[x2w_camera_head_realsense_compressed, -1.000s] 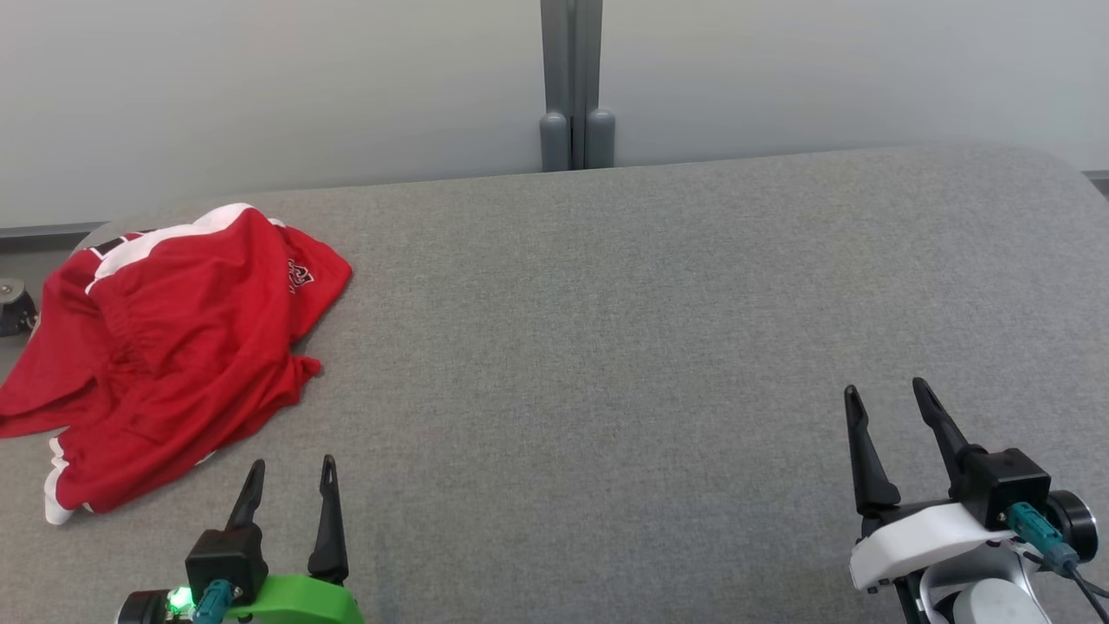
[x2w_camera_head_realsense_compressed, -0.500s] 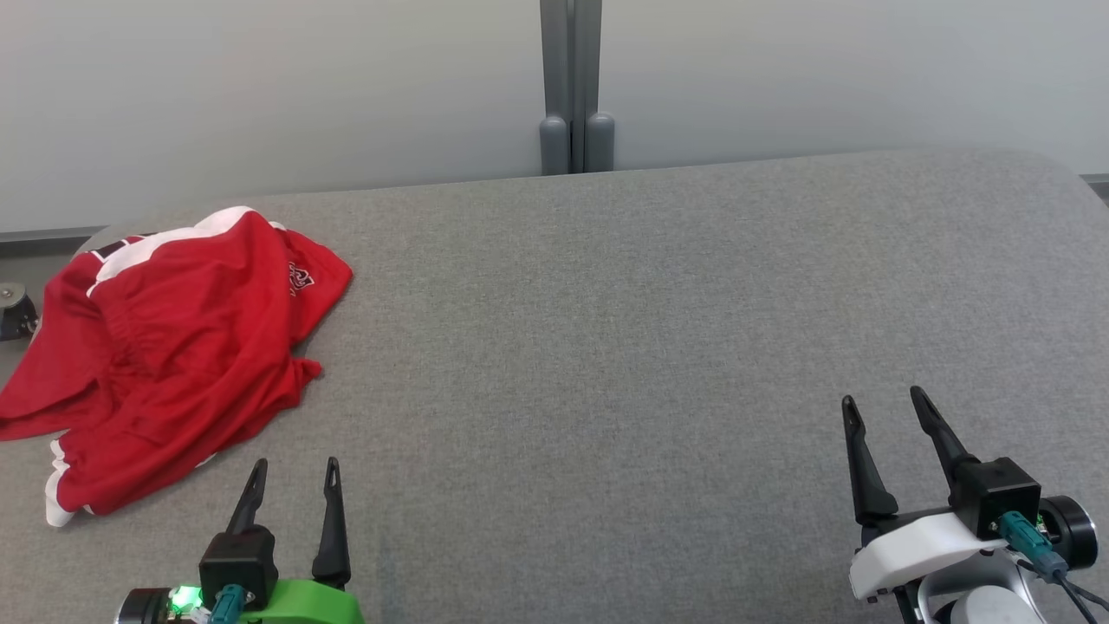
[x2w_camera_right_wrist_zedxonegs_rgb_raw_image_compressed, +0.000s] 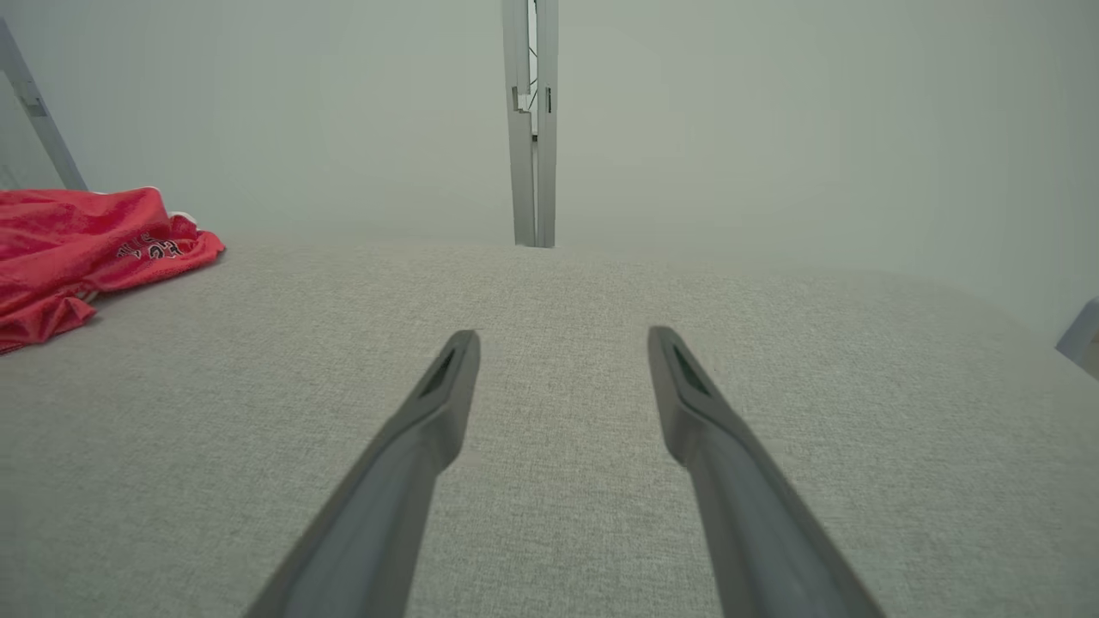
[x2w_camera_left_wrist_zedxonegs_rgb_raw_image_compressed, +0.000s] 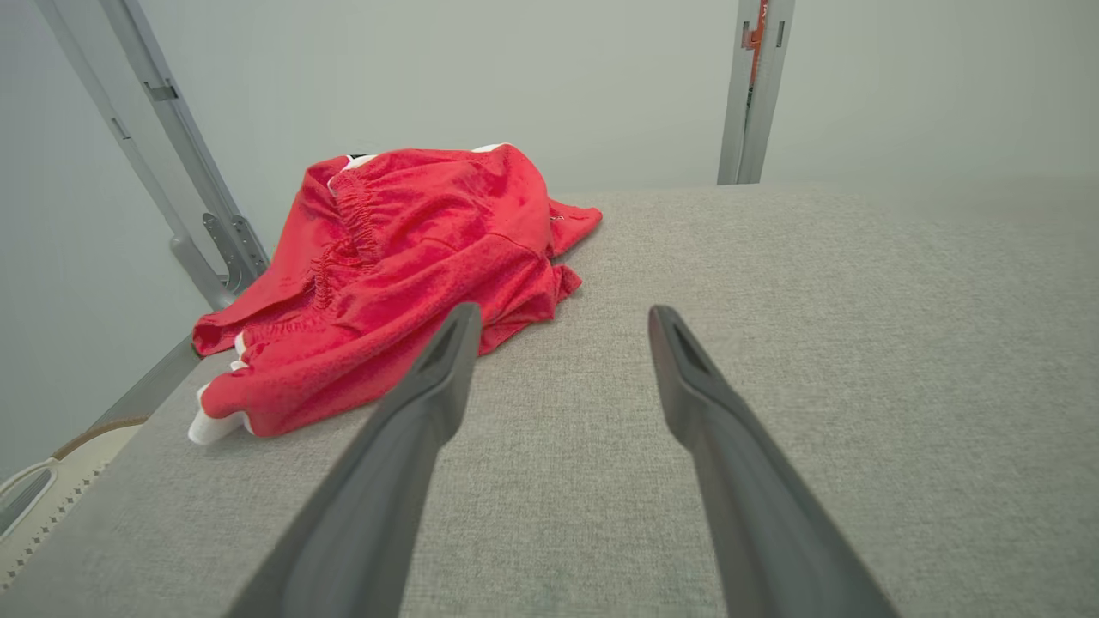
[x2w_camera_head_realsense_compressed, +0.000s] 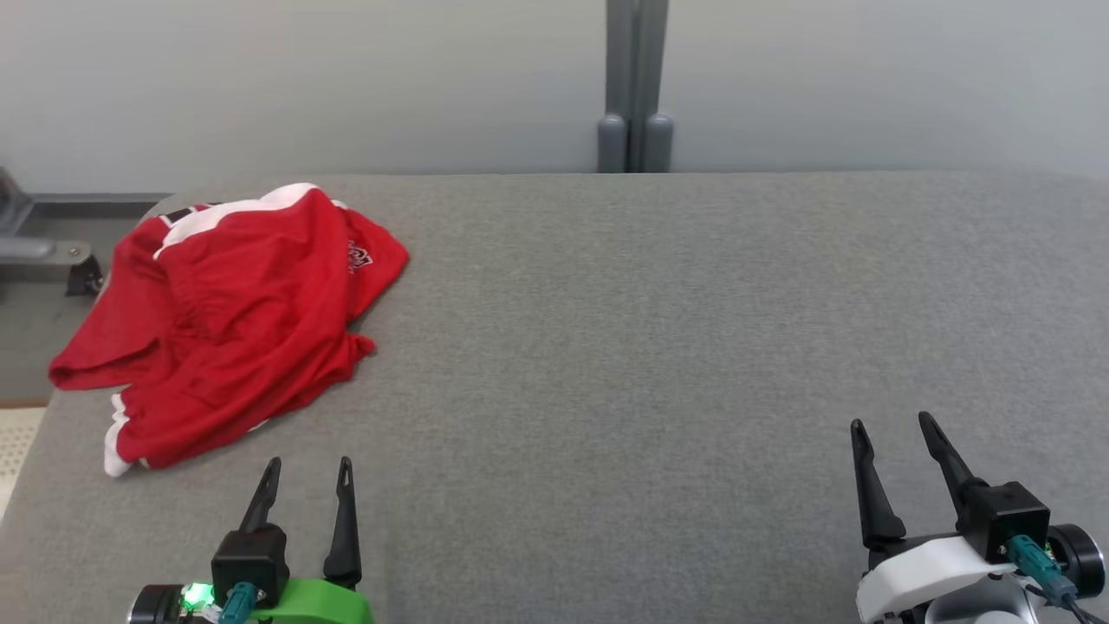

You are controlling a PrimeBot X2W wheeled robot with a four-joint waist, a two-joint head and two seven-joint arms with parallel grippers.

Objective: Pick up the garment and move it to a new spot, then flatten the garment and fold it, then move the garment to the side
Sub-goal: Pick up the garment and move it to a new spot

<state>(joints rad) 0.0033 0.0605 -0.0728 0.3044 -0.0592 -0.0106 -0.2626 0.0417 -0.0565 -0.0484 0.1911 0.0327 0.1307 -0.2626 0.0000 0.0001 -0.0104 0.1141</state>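
The garment point(x2w_camera_head_realsense_compressed: 234, 312) is a pair of red shorts with white trim, lying crumpled at the far left of the grey table point(x2w_camera_head_realsense_compressed: 650, 329), one part hanging over the left edge. In the left wrist view the garment point(x2w_camera_left_wrist_zedxonegs_rgb_raw_image_compressed: 403, 266) lies ahead and to the left, and in the right wrist view the garment point(x2w_camera_right_wrist_zedxonegs_rgb_raw_image_compressed: 77, 249) shows at the left edge. My left gripper point(x2w_camera_head_realsense_compressed: 310, 464) hovers open near the front edge, just short of the shorts, with nothing between its fingers. Far from the cloth, my right gripper point(x2w_camera_head_realsense_compressed: 892, 423) stands open at the lower right, also holding nothing.
A grey post point(x2w_camera_head_realsense_compressed: 634, 87) rises behind the table against a pale wall. Metal frame parts point(x2w_camera_head_realsense_compressed: 43, 251) stand off the table's left edge. Bare grey cloth stretches between the shorts and the right gripper.
The camera has turned left and tipped slightly, shifting the whole scene to the right in the picture. The right gripper sits a little lower in the view, and both grippers stay open. The garment has not moved on the table.
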